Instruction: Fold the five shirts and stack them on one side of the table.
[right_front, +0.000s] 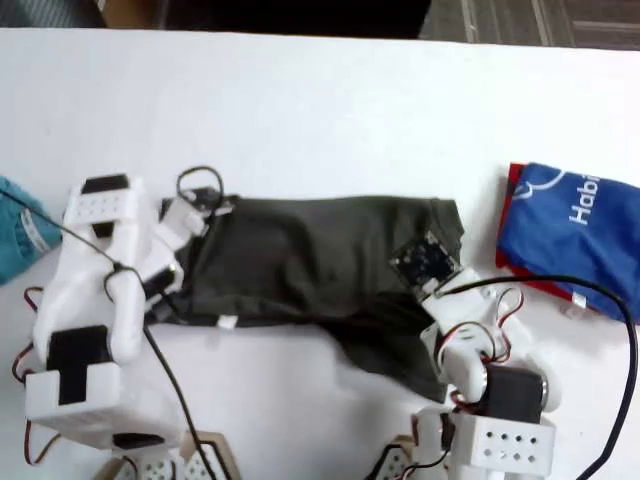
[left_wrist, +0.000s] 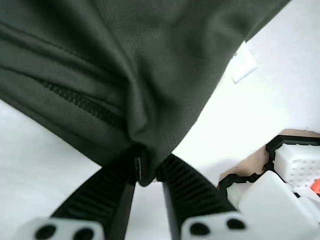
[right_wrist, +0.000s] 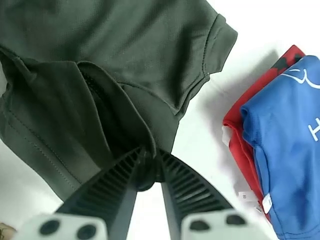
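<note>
You're running two arms, the left arm (right_front: 70, 280) and the right arm (right_front: 465, 335), both built of white printed shells around black servo blocks, with rows of small round holes in the white plates and thin red and black wires looping at the joints. A black cable (right_front: 163, 375) trails over the left one, a second cable (right_front: 630, 340) curves by the right, whose wrist carries a small dark circuit board (right_front: 428, 260). The left gripper (left_wrist: 147, 167) and right gripper (right_wrist: 150, 162) each have black ribbed fingers (right_wrist: 190, 192) on a white base with dark round holes.
</note>
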